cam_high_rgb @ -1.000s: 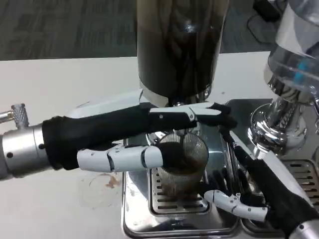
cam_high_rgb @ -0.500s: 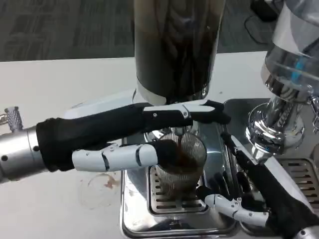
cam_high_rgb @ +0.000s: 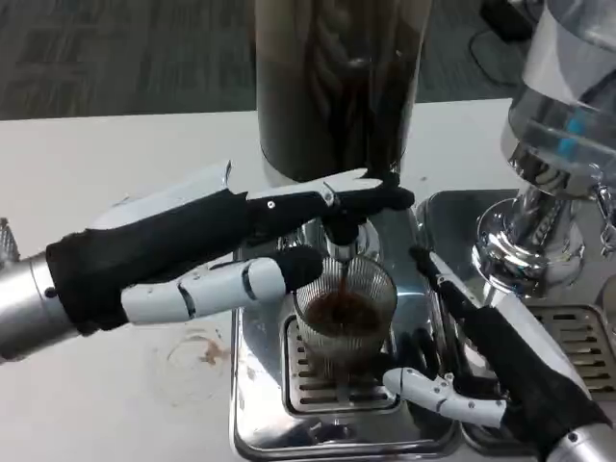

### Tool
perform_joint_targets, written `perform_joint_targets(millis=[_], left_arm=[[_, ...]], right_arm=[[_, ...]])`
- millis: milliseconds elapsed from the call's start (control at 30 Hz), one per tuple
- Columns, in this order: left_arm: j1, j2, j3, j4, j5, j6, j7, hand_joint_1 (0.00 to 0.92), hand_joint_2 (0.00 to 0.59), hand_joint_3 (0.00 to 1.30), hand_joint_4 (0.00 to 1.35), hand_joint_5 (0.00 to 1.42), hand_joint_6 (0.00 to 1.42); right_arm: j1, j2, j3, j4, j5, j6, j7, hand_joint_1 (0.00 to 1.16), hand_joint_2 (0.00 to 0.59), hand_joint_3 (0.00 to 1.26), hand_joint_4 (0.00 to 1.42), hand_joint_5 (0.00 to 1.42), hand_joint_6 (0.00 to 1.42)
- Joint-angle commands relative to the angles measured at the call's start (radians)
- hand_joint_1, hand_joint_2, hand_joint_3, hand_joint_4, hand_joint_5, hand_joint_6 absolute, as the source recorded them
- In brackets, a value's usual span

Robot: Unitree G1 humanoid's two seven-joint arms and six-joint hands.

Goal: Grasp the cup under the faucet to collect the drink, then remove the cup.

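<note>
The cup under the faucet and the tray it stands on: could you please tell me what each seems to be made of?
The cup looks like clear ribbed glass or plastic: dark drink shows through its wall, and fine vertical ridges catch the light. The tray appears to be polished metal, probably stainless steel, given its mirror-like reflections and slotted grate.

Lighting the scene evenly from overhead, leaving the white table (cam_high_rgb: 115, 164) bright. Glinting hard off the chrome dispenser base (cam_high_rgb: 525, 241) and the steel drip tray (cam_high_rgb: 269, 423). Blurring slightly throughout, smearing the dark tank (cam_high_rgb: 332, 87) and the clear tank (cam_high_rgb: 577, 96) at the top edge. Casting only soft shadows.
</note>
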Motion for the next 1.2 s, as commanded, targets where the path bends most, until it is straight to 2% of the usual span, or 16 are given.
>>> perform_joint_targets(millis=[33,300,367,533,600,700,833,967,1100,1200], left_arm=[[0.026,0.016,0.032,0.003,0.040,0.002,0.029,0.000,0.267,0.13,0.00,0.08,0.02],[0.063,-0.004,0.093,0.007,0.079,-0.009,0.110,0.000,0.260,0.08,0.00,0.04,0.00],[0.084,-0.021,0.110,-0.007,0.093,-0.024,0.144,0.000,0.260,0.06,0.00,0.01,0.00],[0.172,-0.110,0.227,-0.009,0.124,-0.085,0.299,0.000,0.257,0.04,0.00,0.00,0.00],[0.225,-0.158,0.270,-0.006,0.158,-0.123,0.371,0.000,0.258,0.04,0.00,0.00,0.00],[0.308,-0.204,0.294,-0.012,0.218,-0.154,0.442,0.000,0.256,0.04,0.00,0.00,0.00],[0.367,-0.212,0.285,0.023,0.268,-0.174,0.469,0.000,0.253,0.04,0.00,0.00,0.00],[0.405,-0.200,0.292,0.090,0.365,-0.269,0.500,0.000,0.252,0.03,0.00,0.00,0.00],[0.436,-0.215,0.295,0.154,0.387,-0.278,0.534,0.000,0.251,0.03,0.00,0.00,0.00],[0.449,-0.208,0.290,0.192,0.407,-0.303,0.554,0.000,0.251,0.02,0.00,0.00,0.00]], right_arm=[[-0.007,0.000,-0.001,0.012,0.022,-0.016,0.006,0.65,0.187,0.00,0.00,0.00,0.00],[-0.025,-0.004,0.003,0.035,0.025,-0.024,0.005,0.65,0.187,0.00,0.00,0.00,0.01],[-0.025,-0.004,-0.001,0.036,0.025,-0.023,0.003,0.65,0.187,0.00,0.00,0.00,0.01],[-0.025,-0.004,-0.006,0.043,0.025,-0.027,-0.002,0.65,0.187,0.00,0.00,0.00,0.02],[-0.029,0.000,-0.004,0.050,0.027,-0.029,-0.003,0.65,0.187,0.00,0.00,0.00,0.02],[-0.040,0.000,0.001,0.054,0.022,-0.032,-0.003,0.65,0.187,0.00,0.00,0.00,0.02],[-0.042,0.002,0.006,0.051,0.030,-0.027,0.002,0.65,0.187,0.00,0.00,0.00,0.02],[-0.047,-0.001,0.013,0.044,0.022,-0.014,0.006,0.65,0.186,0.00,0.00,0.00,0.02],[-0.053,-0.001,0.017,0.046,0.023,-0.004,0.011,0.65,0.184,0.00,0.00,0.00,0.01],[-0.064,-0.002,0.026,0.058,0.011,-0.013,0.005,0.64,0.182,0.00,0.00,0.00,0.00]])
